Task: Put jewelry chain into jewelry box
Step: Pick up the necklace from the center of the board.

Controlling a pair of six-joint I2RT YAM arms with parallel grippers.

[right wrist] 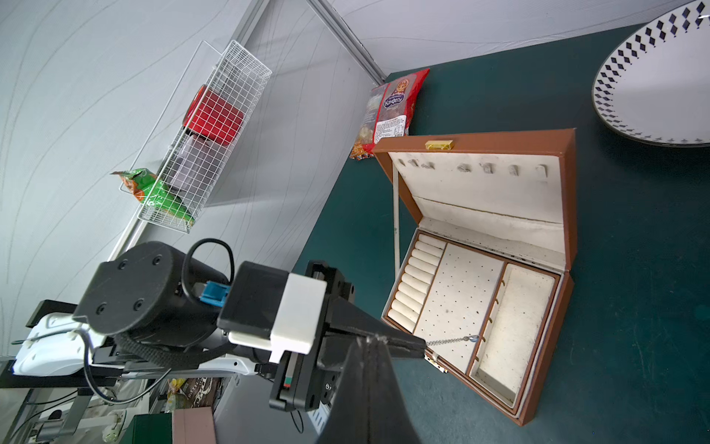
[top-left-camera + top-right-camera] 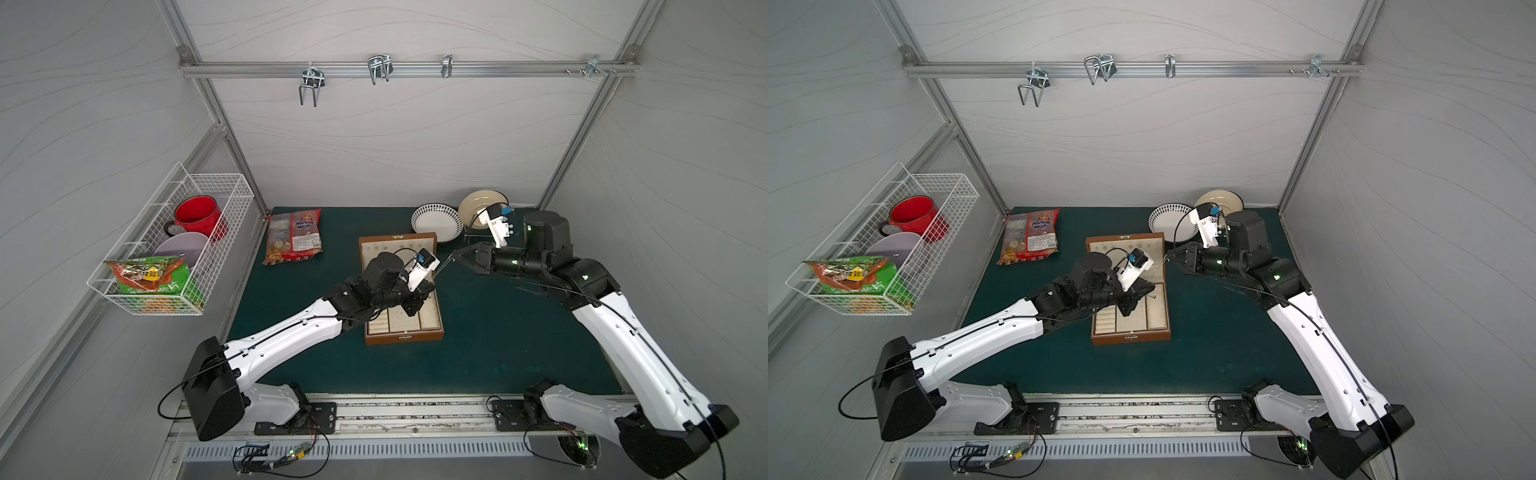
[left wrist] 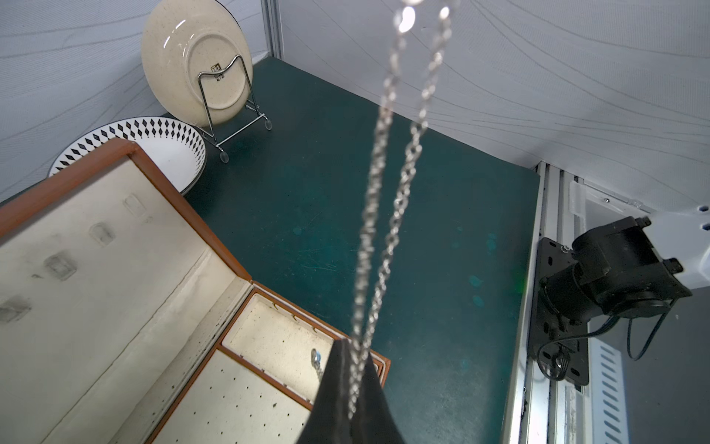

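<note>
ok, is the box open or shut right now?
Open. On the box the lid is tilted back, cream lining and hooks showing, and the tray is uncovered.

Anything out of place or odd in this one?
The jewelry chain is strung in mid-air between the left end effector and right end effector, over the edge of the open jewelry box. The lid lining shows grey smudges.

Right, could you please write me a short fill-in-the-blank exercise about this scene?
The jewelry box lies with its lid ____.
The left claw and right claw are both ____ on the jewelry chain.
The mug in the wire basket is ____.
Missing words: open; shut; red.
</note>
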